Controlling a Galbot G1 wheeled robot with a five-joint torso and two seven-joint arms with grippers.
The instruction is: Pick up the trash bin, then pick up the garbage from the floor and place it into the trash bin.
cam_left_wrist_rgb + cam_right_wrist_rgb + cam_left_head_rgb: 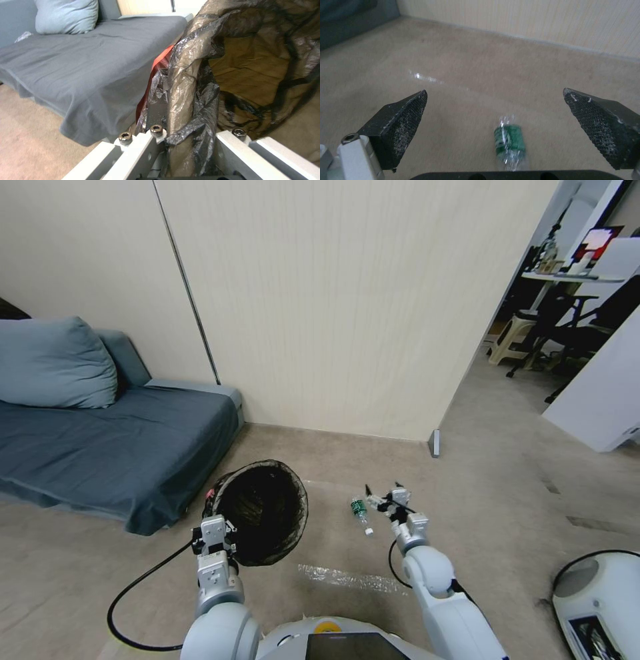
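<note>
Left gripper (pixel 215 537) is clamped on the near rim of the trash bin (pixel 267 510), holding it up off the floor, tilted so its mouth faces the head camera. In the left wrist view the black bag liner (pixel 196 82) is folded over the rim and pinched between the gripper (pixel 186 140) fingers; a red strip of the bin side (pixel 156 67) shows beside the liner. The bin hangs just beside the corner of the grey sofa (pixel 113 447), which carries a blue pillow (pixel 53 363).

Right gripper (pixel 383 495) is spread wide, holding nothing, low over the floor (pixel 500 500). The garbage here is a small clear bottle with a green label (pixel 361 513), lying on its side on the floor just beside this gripper, between it and the bin. In the right wrist view the bottle (pixel 509 143) lies between the two black textured fingertips (pixel 403 120), apart from both, gripper (pixel 496 110) not touching it.

A patch of shiny tape (pixel 350 580) is on the floor nearer the robot. The beige wall (pixel 333 313) stands behind.
</note>
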